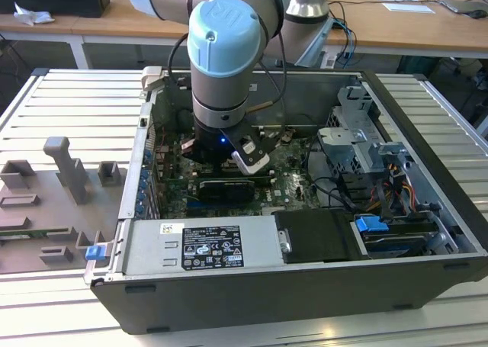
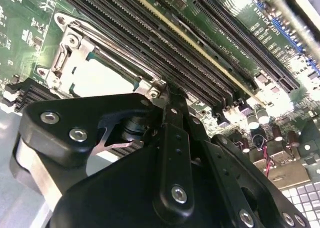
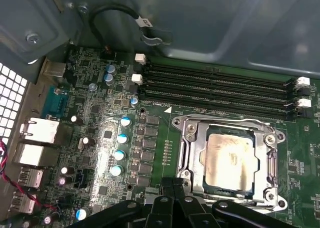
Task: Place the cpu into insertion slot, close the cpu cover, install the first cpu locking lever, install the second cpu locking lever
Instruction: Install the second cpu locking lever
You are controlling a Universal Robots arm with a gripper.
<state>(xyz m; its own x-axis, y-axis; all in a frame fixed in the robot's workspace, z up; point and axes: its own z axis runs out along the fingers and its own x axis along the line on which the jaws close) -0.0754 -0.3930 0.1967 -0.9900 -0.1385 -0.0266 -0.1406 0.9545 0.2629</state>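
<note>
- Pale silver-grey square cpu (image 3: 231,160): seated in the silver-rimmed square insertion slot (image 3: 192,138) on the green circuit board (image 3: 100,118), inside the open dark computer case (image 1: 427,171) on the ribbed metal table (image 1: 69,110).
- Thin silver cpu cover (image 3: 270,153): lying flat, framing the chip.
- Black claw (image 2: 167,95): fingers pressed together, holding nothing, tip at the socket's edge beside the long black memory slots (image 3: 215,87).

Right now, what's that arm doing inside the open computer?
A robot arm is reaching down into an open computer case, working at the processor socket on the green motherboard. The cpu, with its pale metal top, already sits in the insertion slot, and the silver cpu cover lies closed around it. The claw hovers right at the socket's edge, holding nothing I can make out.
</note>
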